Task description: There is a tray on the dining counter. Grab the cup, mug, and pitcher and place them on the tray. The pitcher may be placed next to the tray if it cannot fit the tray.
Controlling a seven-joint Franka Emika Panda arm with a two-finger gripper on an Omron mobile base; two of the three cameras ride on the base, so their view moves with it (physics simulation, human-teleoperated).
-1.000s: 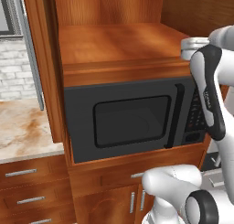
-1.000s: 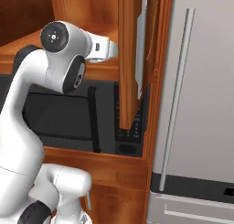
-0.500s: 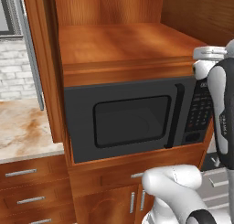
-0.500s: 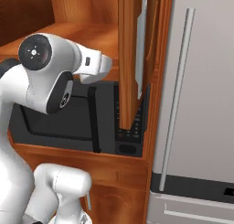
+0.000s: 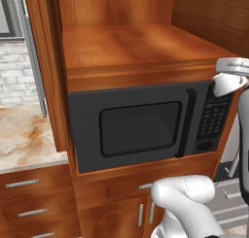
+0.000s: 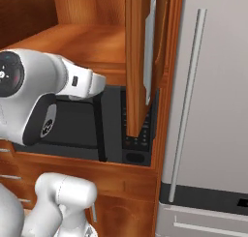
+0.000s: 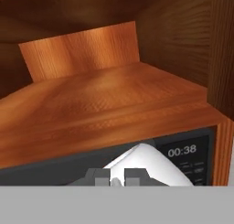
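The tray, the dining counter, the cup, the mug and the pitcher are all out of view. My gripper (image 7: 112, 177) sits at the bottom of the hand view, its two dark fingertips (image 7: 97, 176) drawn close together, shut. I see no task object between them. It faces a wooden cabinet shelf (image 7: 105, 104) above a black microwave (image 5: 141, 125). The white arm (image 6: 72, 81) reaches across in front of the microwave in the right base view.
The microwave's keypad (image 5: 211, 118) and clock (image 7: 182, 151) lie on its right side. A grey fridge (image 6: 213, 100) with a long handle stands to the right. A marble counter stretch (image 5: 19, 140) over drawers (image 5: 22, 183) lies to the left.
The arm has swung: in the left base view it moved right toward the frame edge, in the right base view its elbow sank lower left. The gripper stayed shut.
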